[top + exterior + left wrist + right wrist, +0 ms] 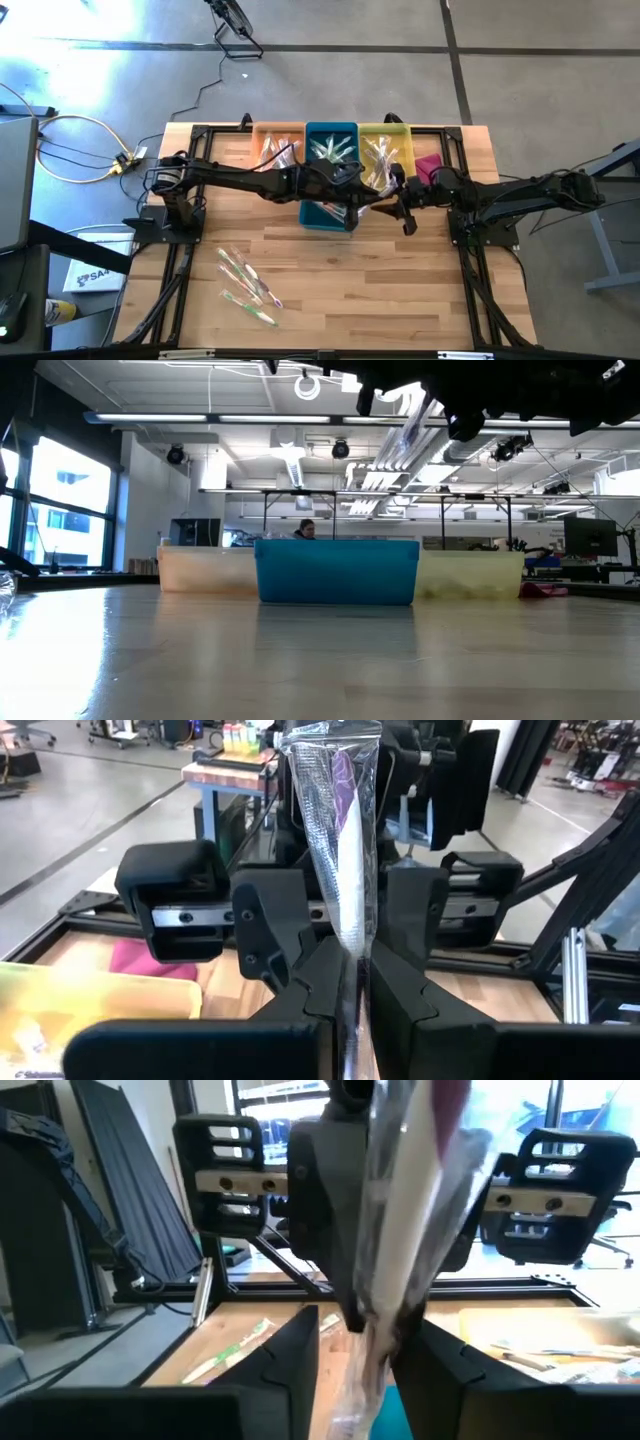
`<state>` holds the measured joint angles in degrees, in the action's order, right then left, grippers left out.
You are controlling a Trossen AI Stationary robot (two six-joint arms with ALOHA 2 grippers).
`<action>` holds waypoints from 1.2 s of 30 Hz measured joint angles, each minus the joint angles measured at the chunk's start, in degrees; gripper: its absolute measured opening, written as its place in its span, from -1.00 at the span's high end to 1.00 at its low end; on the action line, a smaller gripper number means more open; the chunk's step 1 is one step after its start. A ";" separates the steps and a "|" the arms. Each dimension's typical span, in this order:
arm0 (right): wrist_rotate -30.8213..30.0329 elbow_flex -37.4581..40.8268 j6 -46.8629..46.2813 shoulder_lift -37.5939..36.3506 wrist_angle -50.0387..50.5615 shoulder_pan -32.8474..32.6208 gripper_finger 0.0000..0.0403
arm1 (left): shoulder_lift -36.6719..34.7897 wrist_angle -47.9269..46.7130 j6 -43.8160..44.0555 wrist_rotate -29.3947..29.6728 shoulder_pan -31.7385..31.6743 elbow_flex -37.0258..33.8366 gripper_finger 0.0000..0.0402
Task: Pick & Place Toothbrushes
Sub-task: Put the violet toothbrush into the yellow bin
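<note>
The wooden tabletop (400, 290) sat in a black frame on a grey concrete floor, and a few wrapped toothbrushes (248, 285) lay loose near its front edge. Farther back stood three bins in a row: an orange bin (277, 133), a blue bin (331, 128) and a yellow bin (385, 131), each with wrapped brushes inside, and a pink cloth (428, 165) just beside the yellow one. Above the front of the yellow bin the two arms met. The left gripper (358, 982) had its jaws pinched tight on one wrapped toothbrush (345, 870), a white handle in a shiny clear sleeve standing up between them. The right gripper (365, 1345) faced it, jaws set narrowly apart on either side of the same wrapper; whether they pressed it I could not tell. Beyond lay an open workshop with ceiling lights and windows. A box (90, 277) on the floor bore letters too small to read.
</note>
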<state>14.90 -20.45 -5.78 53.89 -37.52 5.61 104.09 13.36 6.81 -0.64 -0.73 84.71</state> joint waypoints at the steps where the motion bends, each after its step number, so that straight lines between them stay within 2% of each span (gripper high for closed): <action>1: 0.00 0.00 0.00 0.00 -0.02 0.00 0.50 | 0.00 0.12 -0.02 0.00 0.00 0.00 0.89; 10: -2.18 0.00 0.32 0.00 0.23 0.00 0.92 | 0.00 -0.05 -0.10 0.02 0.00 0.00 0.89; 14: -2.92 0.00 1.26 0.00 0.84 0.00 0.90 | 0.00 -0.45 -0.15 0.07 -0.02 0.00 0.88; 22: -2.84 0.00 1.36 0.00 0.88 0.00 0.93 | 0.00 -0.85 -0.51 0.03 -0.02 0.00 0.71; 36: -2.78 0.00 1.33 0.02 0.99 0.00 0.93 | 0.00 -1.55 -0.52 0.13 0.00 0.00 0.69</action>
<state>12.12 -20.45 -4.45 53.91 -36.54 5.61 104.09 11.82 6.28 -0.51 -0.73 84.71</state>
